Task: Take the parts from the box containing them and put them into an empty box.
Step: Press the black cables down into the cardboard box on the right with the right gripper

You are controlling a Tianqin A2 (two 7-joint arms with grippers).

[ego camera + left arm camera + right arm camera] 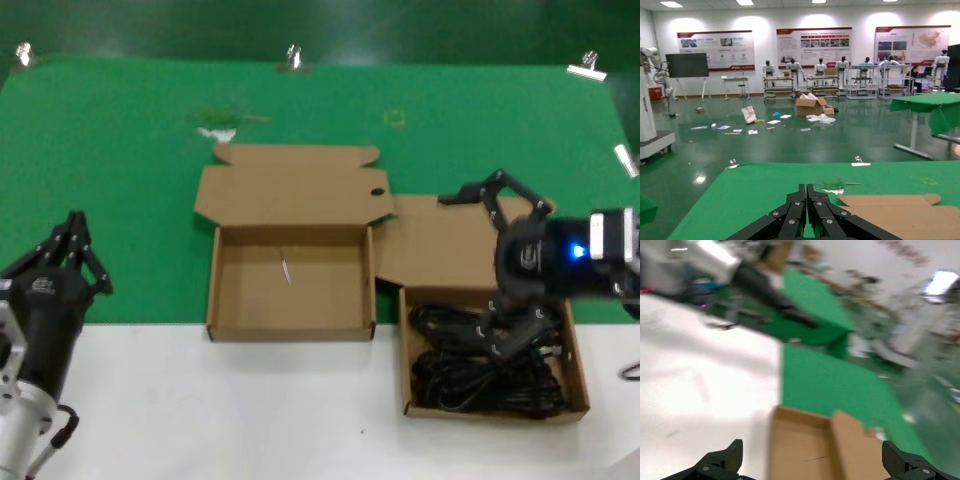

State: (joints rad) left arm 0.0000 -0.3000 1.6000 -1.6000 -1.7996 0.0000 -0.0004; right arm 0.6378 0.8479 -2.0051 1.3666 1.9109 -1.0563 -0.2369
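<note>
Two cardboard boxes side by side at the table's front: wider box (290,285) on the left, empty but for a thin rod, lid flap with a small round hole folded back; squarer box (490,350) on the right, filled with black power cords (480,365). Right gripper (520,330) reaching in from the right edge, wrist bent downward over the cords, fingers (722,462) spread wide apart in the right wrist view, contact with the cords impossible to judge. Left gripper (75,235) parked low at the left edge, well apart from both boxes, pointing toward the far side of the green mat (120,180), fingers (800,212) pressed together with nothing between.
</note>
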